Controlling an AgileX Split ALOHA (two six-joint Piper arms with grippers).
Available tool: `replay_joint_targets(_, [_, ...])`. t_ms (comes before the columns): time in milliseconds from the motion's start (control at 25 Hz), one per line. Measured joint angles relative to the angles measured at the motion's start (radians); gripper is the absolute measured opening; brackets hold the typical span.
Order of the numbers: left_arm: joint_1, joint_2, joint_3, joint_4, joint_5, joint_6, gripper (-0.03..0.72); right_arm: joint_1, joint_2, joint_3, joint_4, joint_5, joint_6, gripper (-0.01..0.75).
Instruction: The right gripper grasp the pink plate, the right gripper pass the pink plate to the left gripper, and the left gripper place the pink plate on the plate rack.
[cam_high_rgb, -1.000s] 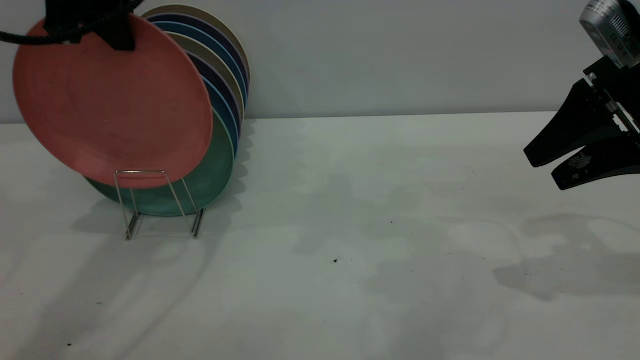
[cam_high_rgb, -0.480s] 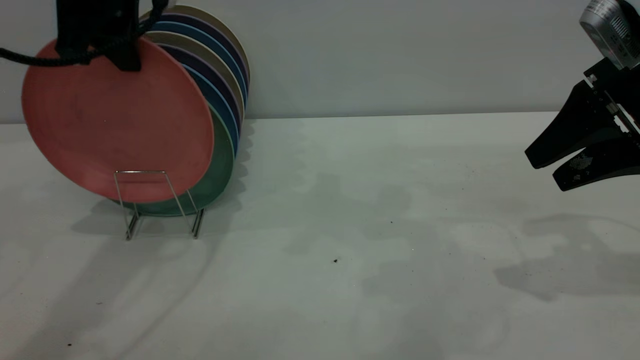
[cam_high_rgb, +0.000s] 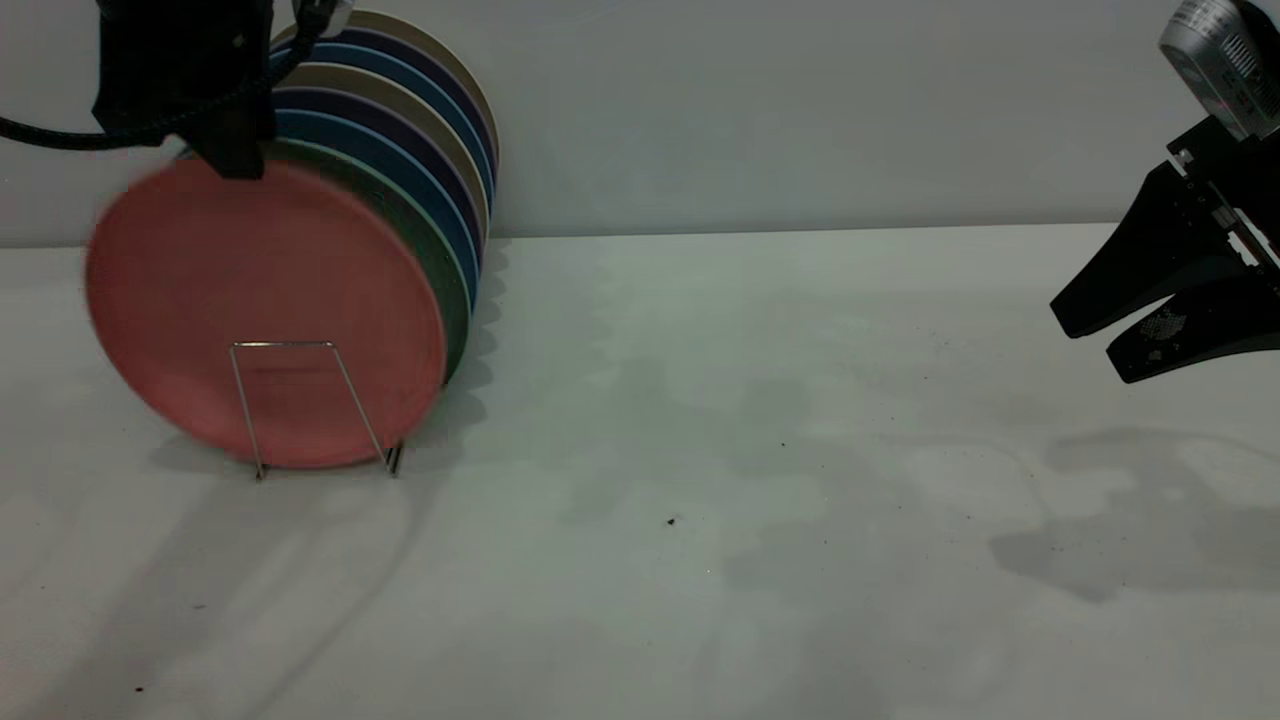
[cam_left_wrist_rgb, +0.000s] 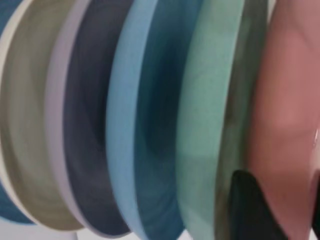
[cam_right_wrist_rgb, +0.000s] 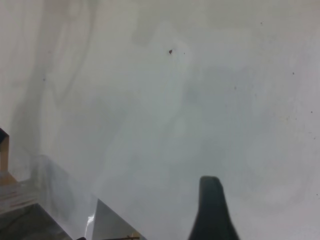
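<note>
Since the earlier frame the round salmon-pink plastic plate (cam_high_rgb: 265, 315) has dropped into the thin silver wire plate rack (cam_high_rgb: 312, 405), upright on edge, face forward, before the teal-green plate (cam_high_rgb: 440, 270); the black left gripper (cam_high_rgb: 225, 140) is letting go of its top rim; the black right gripper (cam_high_rgb: 1085, 335) hangs parted far right.

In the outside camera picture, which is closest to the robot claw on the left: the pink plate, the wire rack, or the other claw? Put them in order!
From the left gripper, top left:
1. The pink plate, right below it.
2. The plate rack, lower, under the plates.
3. The right gripper, far across at the right edge.
</note>
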Motion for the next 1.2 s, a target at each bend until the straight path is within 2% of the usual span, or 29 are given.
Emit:
replay_joint_targets(200, [0.000, 0.000, 0.000, 0.033, 0.004, -0.031, 0.450, 0.000, 0.000, 0.000, 0.000, 0.000, 0.008, 0.568])
replay_joint_targets(480, [0.000, -0.089, 0.000, 0.066, 0.034, -0.126, 0.470, 0.000, 0.000, 0.000, 0.000, -0.001, 0.019, 0.568])
replay_joint_targets(560, [0.000, -0.138, -0.005, 0.041, 0.037, -0.220, 0.470, 0.000, 0.000, 0.000, 0.000, -0.001, 0.023, 0.568])
replay_joint_targets(680, [0.010, -0.215, -0.034, -0.040, 0.042, -0.469, 0.470, 0.000, 0.000, 0.000, -0.003, -0.001, 0.030, 0.568])
replay_joint_targets(760, [0.047, -0.264, -0.052, -0.112, 0.072, -0.643, 0.470, 0.000, 0.000, 0.000, -0.029, -0.001, 0.042, 0.568])
replay_joint_targets(880, [0.144, -0.309, -0.056, -0.202, 0.187, -0.856, 0.470, 0.000, -0.001, 0.000, -0.128, -0.010, 0.112, 0.568])
replay_joint_targets(1040, [0.271, -0.315, -0.057, -0.327, 0.374, -0.923, 0.470, 0.014, -0.050, 0.000, -0.357, -0.051, 0.298, 0.568])
replay_joint_targets(1200, [0.338, -0.318, -0.056, -0.365, 0.380, -0.952, 0.470, 0.067, -0.167, 0.000, -0.568, -0.108, 0.490, 0.568])
